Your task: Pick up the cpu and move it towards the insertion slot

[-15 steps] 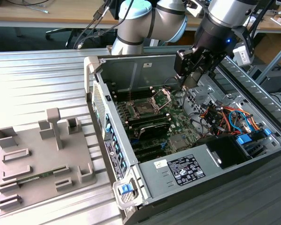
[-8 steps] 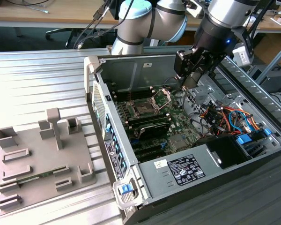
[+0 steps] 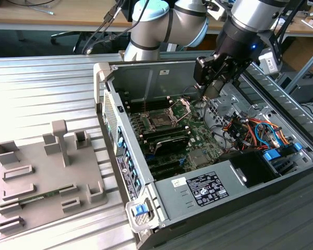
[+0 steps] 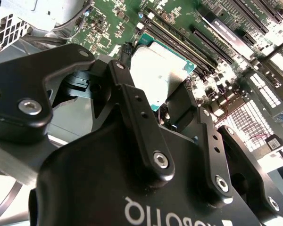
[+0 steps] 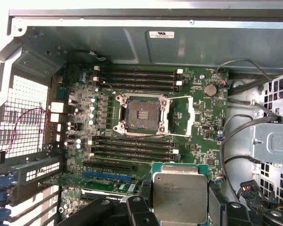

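The cpu (image 5: pixel 179 196), a flat square chip with a pale silver top and green rim, sits between my gripper's (image 5: pixel 179 209) black fingers, which are shut on it. The second wrist view shows the cpu (image 4: pixel 161 69) clamped by a finger (image 4: pixel 124 75) on each side, hovering over the green motherboard. The insertion slot (image 5: pixel 141 113) is a dark square socket in a silver frame, its plate swung open, some way from the held chip. In the exterior view my gripper (image 3: pixel 211 88) hangs inside the open computer case, to the right of the insertion slot (image 3: pixel 159 121) and above it.
Long black memory slots (image 5: pixel 132 147) lie between the chip and the socket, and more (image 5: pixel 139 77) lie beyond it. Orange and blue cables (image 3: pixel 250 130) and a power supply (image 3: pixel 207 188) fill the case's right side. A grey fixture tray (image 3: pixel 41 177) holds a green memory stick (image 3: pixel 43 197).
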### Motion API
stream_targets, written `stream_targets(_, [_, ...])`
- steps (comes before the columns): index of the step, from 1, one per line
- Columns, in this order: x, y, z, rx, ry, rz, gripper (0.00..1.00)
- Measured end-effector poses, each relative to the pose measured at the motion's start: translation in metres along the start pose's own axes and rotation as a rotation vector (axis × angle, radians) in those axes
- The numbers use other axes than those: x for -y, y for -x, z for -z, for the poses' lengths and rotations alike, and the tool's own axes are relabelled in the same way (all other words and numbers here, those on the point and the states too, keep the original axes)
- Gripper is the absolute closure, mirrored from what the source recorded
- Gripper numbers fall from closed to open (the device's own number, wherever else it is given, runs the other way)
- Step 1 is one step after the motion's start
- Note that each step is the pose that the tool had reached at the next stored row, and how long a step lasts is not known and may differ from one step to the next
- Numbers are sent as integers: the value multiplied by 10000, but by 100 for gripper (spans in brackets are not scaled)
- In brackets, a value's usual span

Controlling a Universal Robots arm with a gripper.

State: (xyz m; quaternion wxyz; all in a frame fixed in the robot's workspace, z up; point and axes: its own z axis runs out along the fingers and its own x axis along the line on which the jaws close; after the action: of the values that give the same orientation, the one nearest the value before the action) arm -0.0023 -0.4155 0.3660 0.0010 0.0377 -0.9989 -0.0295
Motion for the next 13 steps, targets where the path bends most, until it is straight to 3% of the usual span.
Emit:
stream_targets(5, [1,0,-16,0,-1,0,45])
stream_targets(6, [2,0,-44,0,0,0,45])
stream_targets(8, [-73,-18,-122,0,0,0,45])
stream_targets(13, [-97,-18,-144,0,1,0,45])
